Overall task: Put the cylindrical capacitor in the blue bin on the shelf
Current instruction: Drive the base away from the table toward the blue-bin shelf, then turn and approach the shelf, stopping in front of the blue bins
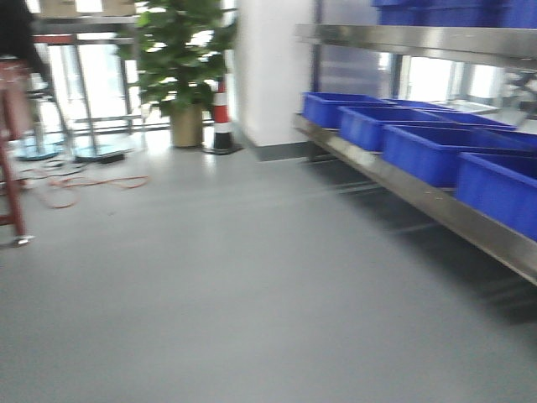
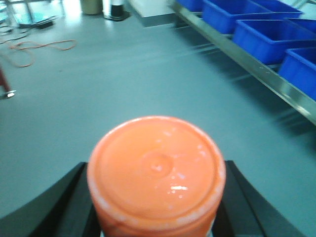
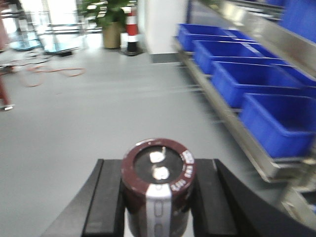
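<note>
1. Right gripper (image 3: 157,197): its two black fingers (image 3: 106,200) are closed against the sides of the cylindrical capacitor (image 3: 158,168). The part stands upright between them, with the terminal face up and the grey stripe toward the wrist camera.
2. Left gripper (image 2: 155,202): closed in the same way on an orange cylinder (image 2: 157,163), seen end-on. It probably has no part in this task and is best kept steady.
3. Floor (image 1: 218,285): bare grey floor lies between the arms and the shelf (image 1: 436,208), so the capacitor is well apart from any bin.
4. The shelf is on the robot's right. A row of open blue bins (image 1: 424,151) stands along the front rail of the lower tier, with more on the tier above.
5. Step in hand, as judged: carrying the part to the shelf.
   - Keep the grip firm and the wrist level.
   - Approach square to the front rail.
   - Carry the part over the near rim, well inside the bin's walls.
   - Lower it before releasing, since a short cylinder may tip or roll.
6. The orange cable (image 1: 84,185), the striped cone (image 1: 221,117) and the plant (image 1: 180,59) lie by the far wall, away from the likely path. All views are smeared, so fine detail is uncertain.
</note>
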You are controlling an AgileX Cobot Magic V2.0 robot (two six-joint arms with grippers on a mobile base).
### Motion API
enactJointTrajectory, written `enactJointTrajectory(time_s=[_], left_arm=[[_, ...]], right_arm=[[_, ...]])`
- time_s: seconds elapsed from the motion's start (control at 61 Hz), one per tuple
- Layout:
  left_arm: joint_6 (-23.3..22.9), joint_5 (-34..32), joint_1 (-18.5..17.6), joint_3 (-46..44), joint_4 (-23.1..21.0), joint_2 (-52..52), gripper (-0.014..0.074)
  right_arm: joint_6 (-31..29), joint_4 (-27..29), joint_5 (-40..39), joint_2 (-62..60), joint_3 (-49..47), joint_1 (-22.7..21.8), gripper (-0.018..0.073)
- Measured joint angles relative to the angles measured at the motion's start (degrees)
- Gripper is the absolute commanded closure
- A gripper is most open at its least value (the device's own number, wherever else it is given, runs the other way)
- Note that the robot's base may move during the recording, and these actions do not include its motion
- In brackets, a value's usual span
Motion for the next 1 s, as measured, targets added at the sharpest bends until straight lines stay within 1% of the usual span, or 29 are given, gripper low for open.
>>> enactJointTrajectory(time_s=[1.001], left_arm=[[0.00, 0.00, 0.00, 0.00, 0.00, 0.00, 0.0707]], right_arm=[[0.00, 0.00, 0.00, 0.00, 0.00, 0.00, 0.0721]])
